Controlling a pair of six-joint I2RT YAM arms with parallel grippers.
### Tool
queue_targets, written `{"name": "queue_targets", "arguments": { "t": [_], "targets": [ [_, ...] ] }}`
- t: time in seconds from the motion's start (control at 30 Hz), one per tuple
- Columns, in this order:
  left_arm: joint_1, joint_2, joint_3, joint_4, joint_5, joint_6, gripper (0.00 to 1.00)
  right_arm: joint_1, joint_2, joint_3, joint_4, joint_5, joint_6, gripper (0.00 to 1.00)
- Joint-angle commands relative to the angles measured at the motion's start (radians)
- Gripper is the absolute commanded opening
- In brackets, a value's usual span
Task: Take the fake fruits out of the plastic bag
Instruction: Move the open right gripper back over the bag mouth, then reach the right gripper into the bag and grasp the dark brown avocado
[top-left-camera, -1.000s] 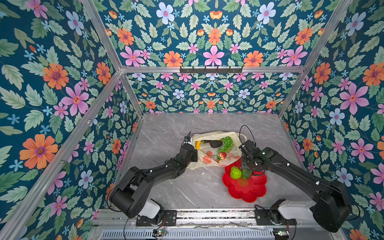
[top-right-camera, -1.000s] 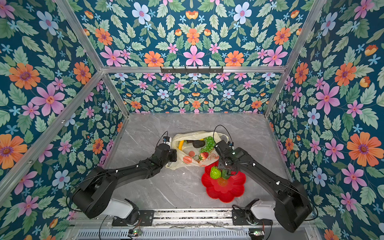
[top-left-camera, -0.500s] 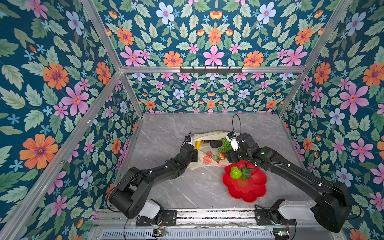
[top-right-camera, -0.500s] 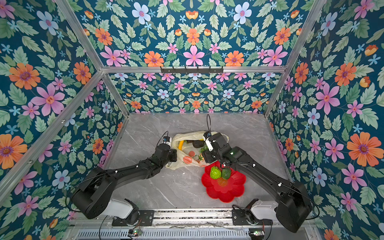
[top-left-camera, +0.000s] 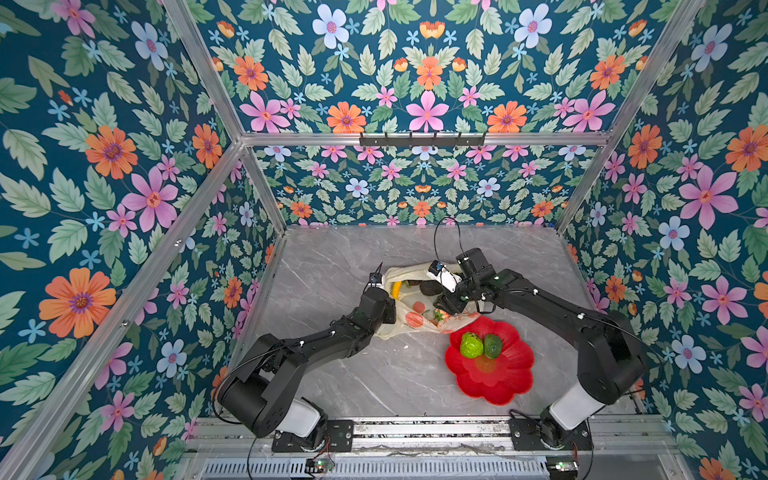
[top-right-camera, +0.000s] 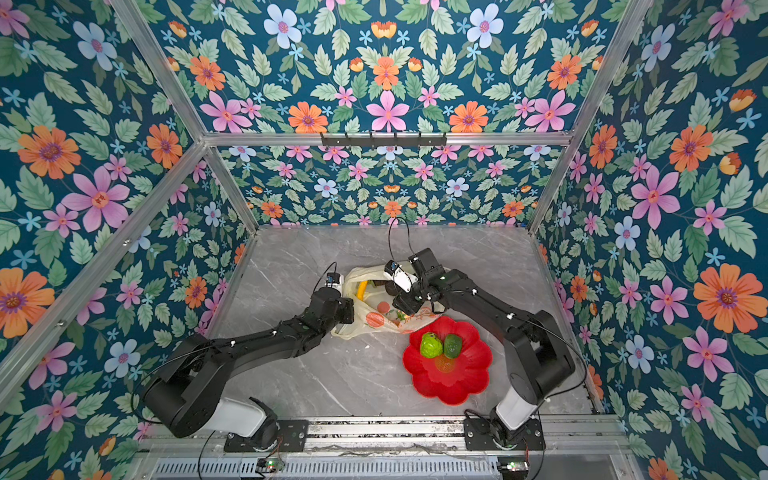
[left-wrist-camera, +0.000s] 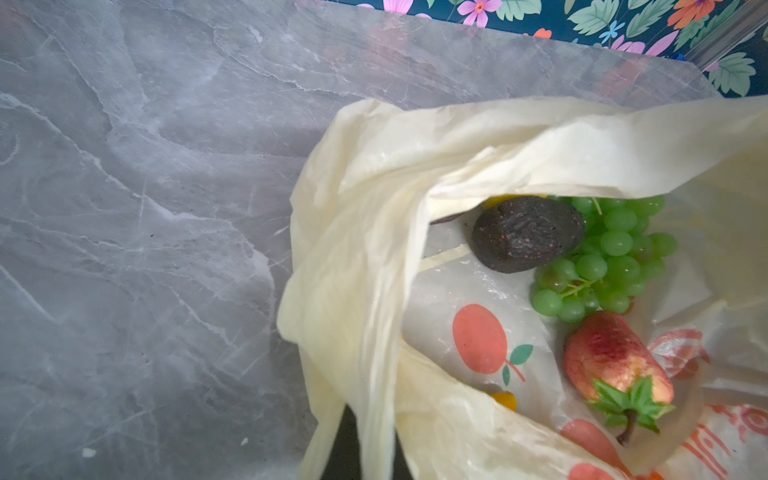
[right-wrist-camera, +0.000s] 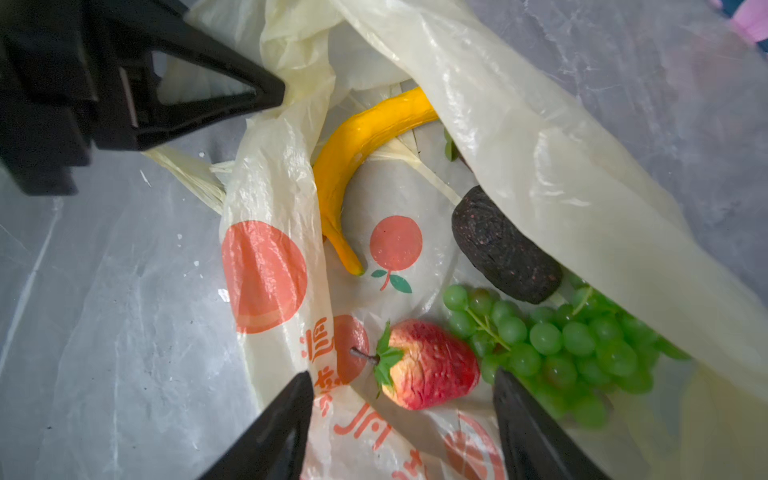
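Observation:
The plastic bag (top-left-camera: 415, 322) lies open on the table, in both top views. My left gripper (top-left-camera: 388, 309) is shut on the plastic bag's edge (left-wrist-camera: 374, 374), holding the mouth up. My right gripper (right-wrist-camera: 402, 374) hangs open over the mouth, its fingers either side of a red strawberry (right-wrist-camera: 428, 365) without touching it. Beside the strawberry inside the bag lie a green grape bunch (right-wrist-camera: 573, 340), a dark avocado (right-wrist-camera: 503, 245) and a yellow banana (right-wrist-camera: 365, 141). Two green fake fruits (top-left-camera: 471, 345) (top-left-camera: 493, 346) rest in the red dish (top-left-camera: 498, 386).
The red flower-shaped dish (top-right-camera: 453, 382) sits on the grey marble table (top-left-camera: 332, 266), just in front of the bag and to its right. Floral walls close in the left, back and right sides. A metal rail (top-left-camera: 415, 428) runs along the front edge.
My right gripper has left the red dish, where the darker green fruit now lies, and has moved back over the bag's mouth with its jaws wider. The left arm has held still.

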Motion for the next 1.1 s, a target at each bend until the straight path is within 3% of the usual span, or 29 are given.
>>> {"name": "queue_targets", "arguments": {
  "t": [0.0,0.53,1.07],
  "targets": [
    [0.000,-0.002,0.006,0.002,-0.004,0.005,0.05,-0.008,0.084,0.066,-0.037,-0.014,-0.099,0.70],
    [0.000,0.003,0.008,0.003,-0.007,0.007,0.05,-0.051,0.320,0.281,-0.063,0.037,-0.277,0.68],
    [0.000,0.007,0.010,0.003,-0.010,0.007,0.05,-0.045,0.431,0.365,-0.132,0.071,-0.315,0.62]
  ]
}}
